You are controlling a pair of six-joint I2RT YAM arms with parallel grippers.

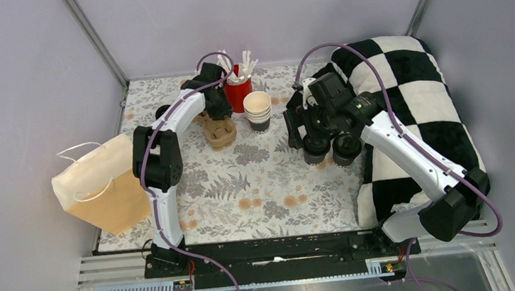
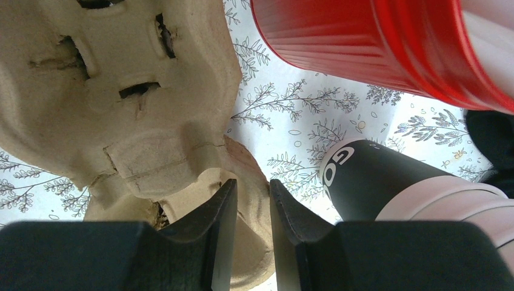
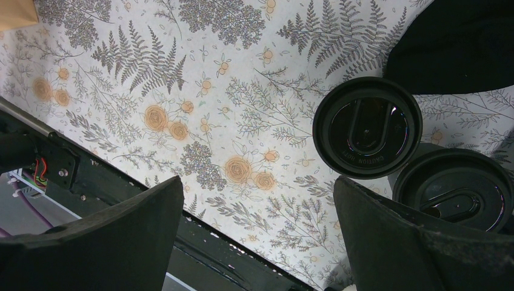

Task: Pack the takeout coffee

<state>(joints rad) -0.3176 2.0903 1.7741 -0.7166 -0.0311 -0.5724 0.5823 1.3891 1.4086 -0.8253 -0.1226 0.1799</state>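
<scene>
My left claw [image 2: 253, 185] is down at the back of the table, right at the brown cardboard tray [image 2: 121, 91]. Its two fingers are close together with only a thin gap, and the edge of the tray shows in that gap. I cannot tell if I am pinching it or not. The red cup [image 2: 363, 42] and the stack of cream cups [image 2: 388, 188] are near it. My right claw [image 3: 257, 182] is open wide and holds nothing. It hangs over the flowery cloth [image 3: 151, 79]. The first coffee cup [image 3: 367, 126] stands on the cloth with its black lid on. The second coffee cup [image 3: 460, 191] stands just beside it, partly hidden by one of my fingers. Both are next to the black-and-white pillow [image 1: 407, 102]. The paper bag [image 1: 98, 186] is well apart, at the left edge.
</scene>
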